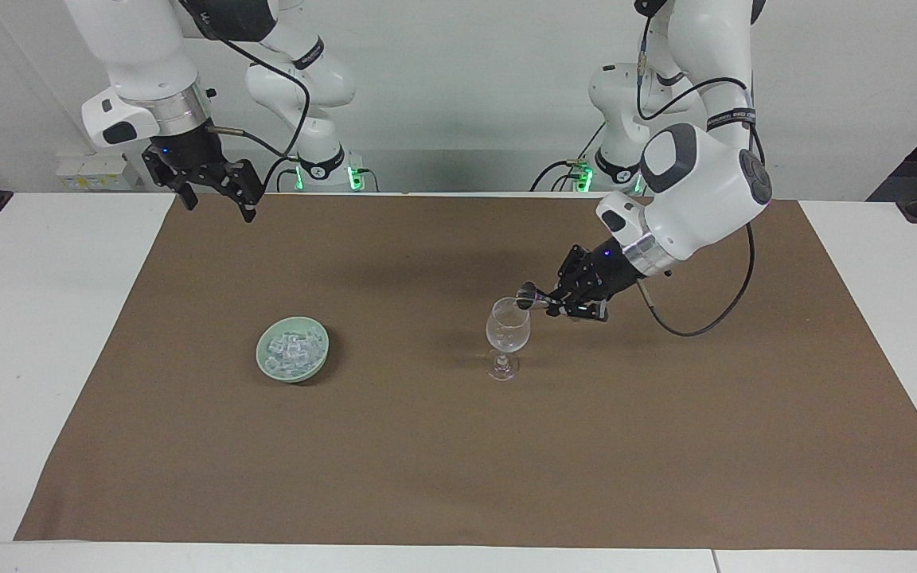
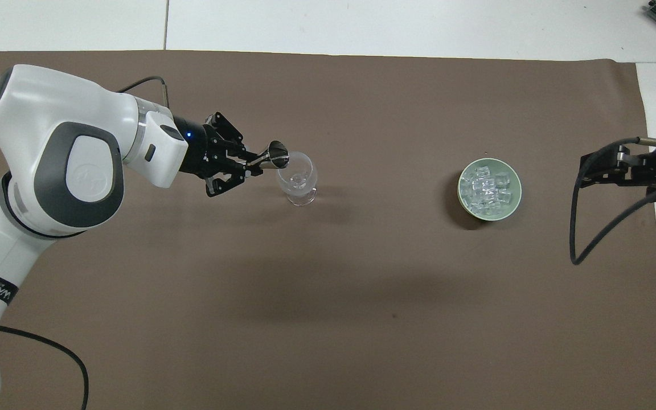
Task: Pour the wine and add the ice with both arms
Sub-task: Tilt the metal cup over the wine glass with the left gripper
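Two arms share a table covered by a brown mat (image 1: 458,446); the left gripper (image 1: 548,303) is clamped on a small metal jigger (image 2: 275,156), tipped on its side with its mouth at the rim of the wine glass (image 1: 506,334), which stands upright on the mat toward the left arm's end; the glass looks clear, and whether any liquid is in it cannot be told; the ice (image 2: 488,187) lies piled in a pale green bowl (image 1: 267,362) on the mat toward the right arm's end, well apart from the glass; the right gripper (image 1: 216,197) hangs with its fingers spread and nothing between them, raised over the right arm's end of the mat, and its arm waits.
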`<act>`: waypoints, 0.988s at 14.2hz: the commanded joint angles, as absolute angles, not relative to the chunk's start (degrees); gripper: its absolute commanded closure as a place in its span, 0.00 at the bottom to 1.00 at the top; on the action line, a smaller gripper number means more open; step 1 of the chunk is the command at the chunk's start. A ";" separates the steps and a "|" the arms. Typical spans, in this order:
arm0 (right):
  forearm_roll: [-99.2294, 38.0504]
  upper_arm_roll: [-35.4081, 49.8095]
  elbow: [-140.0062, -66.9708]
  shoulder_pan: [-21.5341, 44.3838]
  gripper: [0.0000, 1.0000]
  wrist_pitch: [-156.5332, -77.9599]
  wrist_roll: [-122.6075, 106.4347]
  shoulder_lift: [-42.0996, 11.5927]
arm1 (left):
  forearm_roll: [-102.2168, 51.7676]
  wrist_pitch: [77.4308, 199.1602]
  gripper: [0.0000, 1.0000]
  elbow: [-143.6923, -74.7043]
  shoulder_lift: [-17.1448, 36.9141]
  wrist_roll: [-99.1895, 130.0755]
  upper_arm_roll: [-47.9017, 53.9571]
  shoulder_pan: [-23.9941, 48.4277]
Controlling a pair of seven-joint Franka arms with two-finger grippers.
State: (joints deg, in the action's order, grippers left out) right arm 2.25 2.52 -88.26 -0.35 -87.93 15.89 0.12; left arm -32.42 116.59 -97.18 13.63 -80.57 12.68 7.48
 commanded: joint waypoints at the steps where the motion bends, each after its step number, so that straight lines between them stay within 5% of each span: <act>1: 0.88 2.64 -87.19 -1.14 0.00 -87.36 14.41 -0.44 | -27.70 117.07 1.00 -96.16 12.92 -75.16 11.69 9.14; 14: 0.88 2.64 -87.19 -1.14 0.00 -87.36 14.41 -0.44 | -14.08 116.63 1.00 -91.94 13.27 -63.90 11.69 13.27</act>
